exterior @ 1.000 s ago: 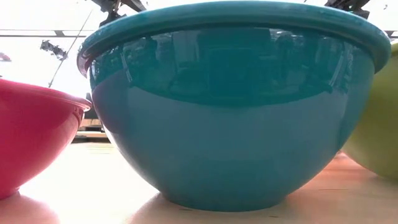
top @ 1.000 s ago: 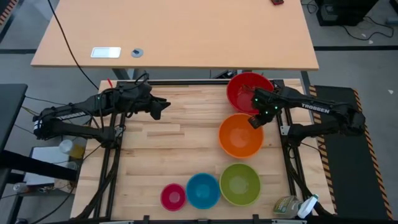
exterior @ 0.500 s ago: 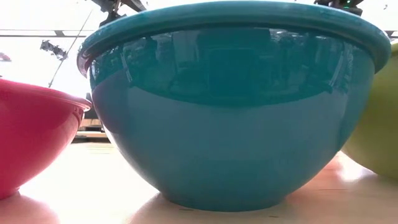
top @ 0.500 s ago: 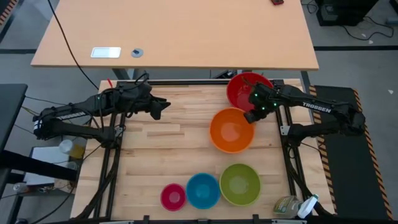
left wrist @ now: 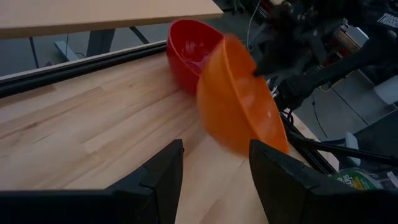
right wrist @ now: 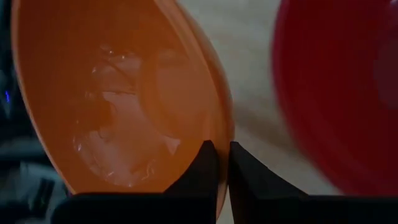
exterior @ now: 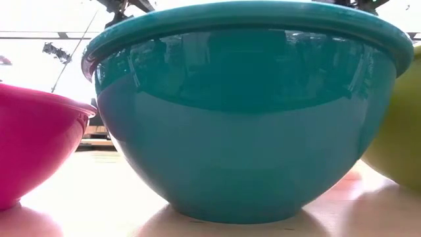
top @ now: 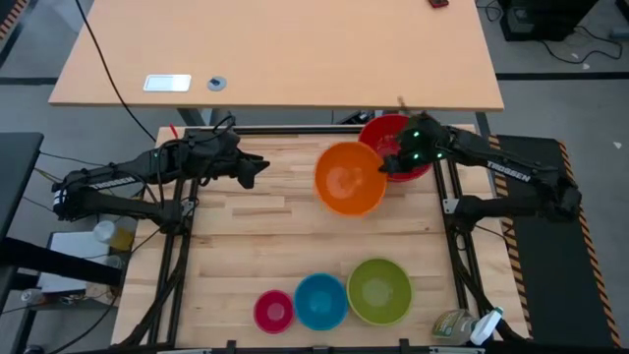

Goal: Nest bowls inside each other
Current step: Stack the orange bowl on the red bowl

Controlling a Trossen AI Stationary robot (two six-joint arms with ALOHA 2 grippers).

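The orange bowl point(top: 350, 178) hangs tilted over the far right of the table, with my right gripper point(top: 385, 167) shut on its rim. Just behind it the red bowl point(top: 395, 146) stands on the table, partly under my right arm. The lime green bowl point(top: 379, 291), the blue bowl point(top: 320, 301) and the pink bowl point(top: 273, 311) stand in a row at the near edge. My left gripper point(top: 257, 169) hovers open at the far left, touching nothing. The left wrist view shows the orange bowl point(left wrist: 239, 106) in front of the red bowl point(left wrist: 189, 50). My right gripper pinches the orange bowl's rim point(right wrist: 219, 134) on the side toward the red bowl, one finger point(right wrist: 202, 168) inside the bowl and one outside. The fingers slant down from the table's right. The bowl is steeply tilted and lifted off the table, hanging from the pinched rim.
The low view is filled by the blue bowl point(exterior: 243, 112), with the pink bowl point(exterior: 33, 145) and the lime green bowl point(exterior: 401, 145) at its sides. A bottle point(top: 462, 324) is on the table's near right corner. Bare wood lies across the table's middle point(top: 275, 236).
My right gripper has risen and gone toward the table's far edge and left, tipping as it went. The orange bowl, which stood on the table nearer the front, has been lifted by its rim, tilted steeply and carried up beside the red bowl.
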